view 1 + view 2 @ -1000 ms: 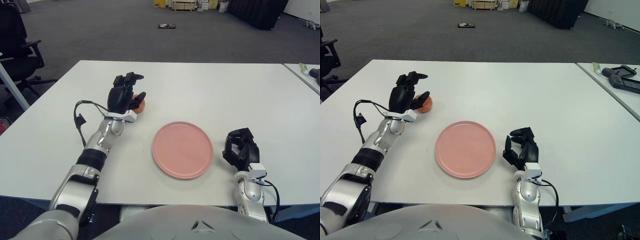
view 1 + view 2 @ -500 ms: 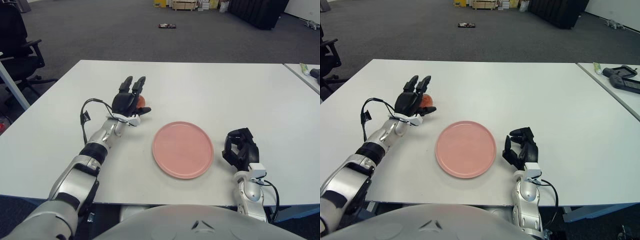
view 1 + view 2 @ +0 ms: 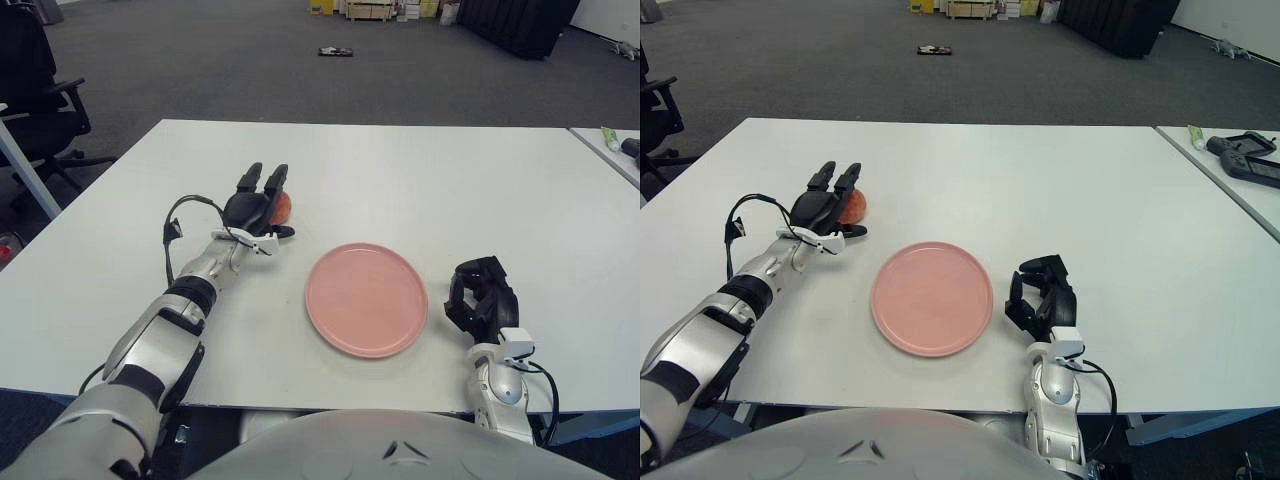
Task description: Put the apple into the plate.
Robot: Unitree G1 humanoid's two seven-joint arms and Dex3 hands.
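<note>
Left hand [image 3: 255,205], fingers spread, cups the apple [image 3: 282,205] toward the desk's left edge without gripping; pink plate [image 3: 366,298] sits bare.

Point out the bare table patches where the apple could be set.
Bare: table beyond the pink plate, and between plate and right hand. The plate is empty. Crowded: far left, where the left hand meets the apple.

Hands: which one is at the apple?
The left hand, fingers extended beside the apple at the table's left. The right hand shows curled right of the plate, away from the apple.
</note>
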